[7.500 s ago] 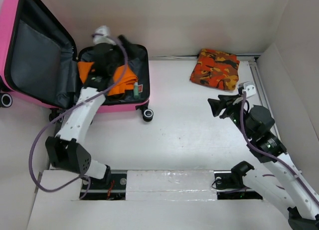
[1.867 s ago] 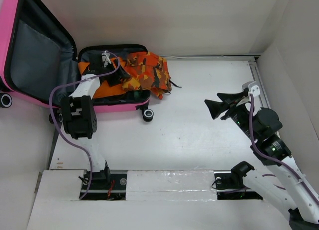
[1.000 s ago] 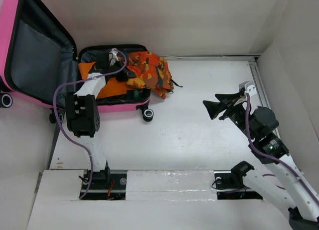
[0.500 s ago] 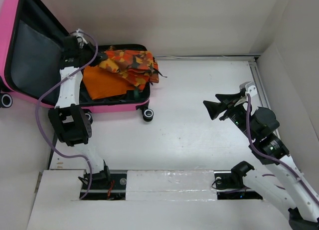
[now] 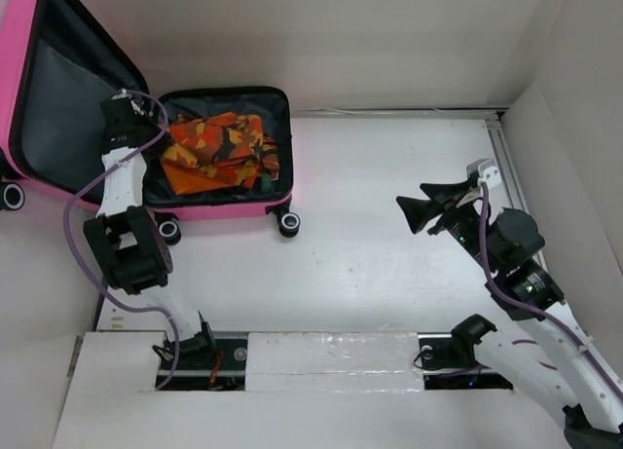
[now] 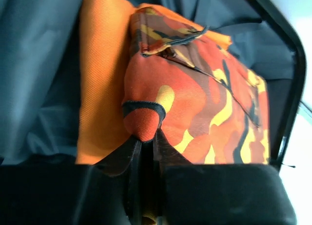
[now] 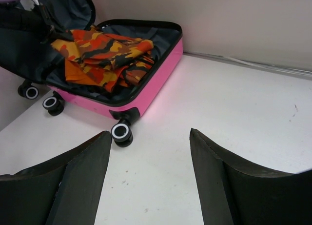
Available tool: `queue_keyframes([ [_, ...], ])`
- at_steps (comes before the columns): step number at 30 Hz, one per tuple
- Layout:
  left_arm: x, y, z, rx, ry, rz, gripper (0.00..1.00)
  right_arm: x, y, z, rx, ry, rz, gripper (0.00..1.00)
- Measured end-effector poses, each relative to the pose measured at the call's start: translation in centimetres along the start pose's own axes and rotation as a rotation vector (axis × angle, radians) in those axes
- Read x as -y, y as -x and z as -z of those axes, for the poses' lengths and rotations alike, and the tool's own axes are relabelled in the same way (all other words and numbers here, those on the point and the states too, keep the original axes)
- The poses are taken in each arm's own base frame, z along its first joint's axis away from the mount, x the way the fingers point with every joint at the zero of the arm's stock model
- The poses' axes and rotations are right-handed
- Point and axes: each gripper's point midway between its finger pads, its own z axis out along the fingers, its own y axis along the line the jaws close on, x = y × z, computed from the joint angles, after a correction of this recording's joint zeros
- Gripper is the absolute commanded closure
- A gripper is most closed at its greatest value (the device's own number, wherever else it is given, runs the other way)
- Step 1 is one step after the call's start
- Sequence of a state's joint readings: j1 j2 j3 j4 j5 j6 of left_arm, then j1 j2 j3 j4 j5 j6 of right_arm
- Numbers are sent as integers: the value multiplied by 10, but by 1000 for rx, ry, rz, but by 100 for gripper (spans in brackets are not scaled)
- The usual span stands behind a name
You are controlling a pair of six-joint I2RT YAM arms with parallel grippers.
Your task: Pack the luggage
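Observation:
The pink luggage (image 5: 234,211) lies open at the back left, its grey-lined lid (image 5: 68,98) propped up to the left. Inside its base lies the orange camouflage cloth (image 5: 222,145), on top of a plain orange cloth (image 5: 187,182). My left gripper (image 5: 156,139) reaches in from the hinge side. In the left wrist view it (image 6: 146,137) is shut on a hemmed corner of the camouflage cloth (image 6: 204,103), which lies over the orange cloth (image 6: 100,88). My right gripper (image 5: 413,200) hovers open and holds nothing at the right, over bare table (image 7: 149,133), far from the luggage (image 7: 156,69).
White walls close in the table at the back and right, with a rail (image 5: 511,167) along the right edge. The luggage wheels (image 5: 287,223) stick out toward me. A purple cable (image 5: 73,220) loops beside the left arm.
The left gripper has drawn the camouflage cloth leftward, so it now lies inside the luggage base instead of hanging over the right rim. The right arm has not moved.

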State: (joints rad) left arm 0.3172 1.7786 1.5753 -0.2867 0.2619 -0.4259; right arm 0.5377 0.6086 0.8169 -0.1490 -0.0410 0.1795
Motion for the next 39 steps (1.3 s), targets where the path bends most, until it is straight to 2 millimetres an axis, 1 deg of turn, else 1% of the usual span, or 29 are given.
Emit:
queue_keyframes([
  [2, -5, -2, 0, 8, 25, -9, 66, 0, -2, -2, -8, 0, 0, 29],
  [3, -8, -1, 1, 19, 40, -14, 39, 1, -4, -3, -13, -1, -1, 29],
  [4, -10, 0, 3, 31, 56, -24, 30, 0, -5, -4, -17, 0, -1, 29],
  [6, -11, 5, 10, 69, 89, -27, 20, 0, -9, -6, -31, 4, -1, 27],
  [8, 3, 12, 25, 120, 97, -53, 18, 0, -11, -8, -42, 9, -2, 27],
  [9, 15, 15, 34, 148, 89, -70, 18, -1, -12, -9, -46, 11, -2, 27],
  [10, 34, 18, 48, 184, 69, -95, 17, -1, -14, -9, -50, 13, -2, 27],
  [11, 54, 18, 62, 216, 43, -118, 0, -1, -14, -10, -52, 15, -3, 27],
  [12, 75, 19, 80, 253, 16, -144, 0, -2, -14, -10, -53, 19, -3, 29],
  [14, 116, 20, 123, 325, -67, -170, 0, -3, -14, -9, -52, 26, -1, 36],
  [15, 127, 24, 145, 360, -90, -172, 0, -4, -14, -9, -53, 32, -1, 41],
  [16, 135, 35, 171, 414, -100, -162, 0, -6, -14, -9, -54, 39, 0, 50],
  [17, 137, 51, 197, 478, -91, -142, 0, -7, -15, -9, -57, 48, 1, 57],
  [18, 136, 72, 225, 557, -69, -112, 0, -9, -15, -9, -59, 59, 2, 62],
  [20, 127, 108, 276, 712, -13, -48, 0, -13, -17, -10, -64, 78, 0, 64],
  [21, 118, 118, 299, 771, 21, -16, 0, -14, -17, -11, -67, 86, 0, 61],
  [22, 107, 123, 318, 813, 62, 15, 0, -15, -18, -11, -72, 91, -1, 57],
  [23, 93, 124, 329, 837, 110, 43, 0, -16, -19, -12, -75, 97, -1, 48],
  [24, 79, 121, 335, 853, 161, 64, 0, -17, -20, -12, -78, 103, -1, 44],
  [25, 61, 114, 341, 875, 214, 89, 3, -18, -20, -11, -79, 112, 2, 42],
  [27, 18, 89, 337, 872, 354, 108, 3, -21, -20, -10, -78, 130, 9, 38],
  [29, -24, 63, 320, 830, 493, 103, 2, -24, -18, -8, -74, 146, 13, 38],
  [31, -56, 42, 295, 753, 611, 96, 1, -27, -18, -8, -75, 163, 14, 38],
  [32, -69, 36, 284, 720, 667, 99, 1, -28, -19, -8, -76, 173, 16, 37],
  [33, -78, 32, 277, 697, 705, 101, 1, -29, -19, -8, -76, 176, 17, 37],
  [36, -102, 20, 245, 621, 831, 83, 1, -31, -20, -10, -81, 189, 19, 37],
  [39, -119, 16, 233, 586, 920, 66, 1, -31, -24, -12, -94, 193, 21, 37],
])
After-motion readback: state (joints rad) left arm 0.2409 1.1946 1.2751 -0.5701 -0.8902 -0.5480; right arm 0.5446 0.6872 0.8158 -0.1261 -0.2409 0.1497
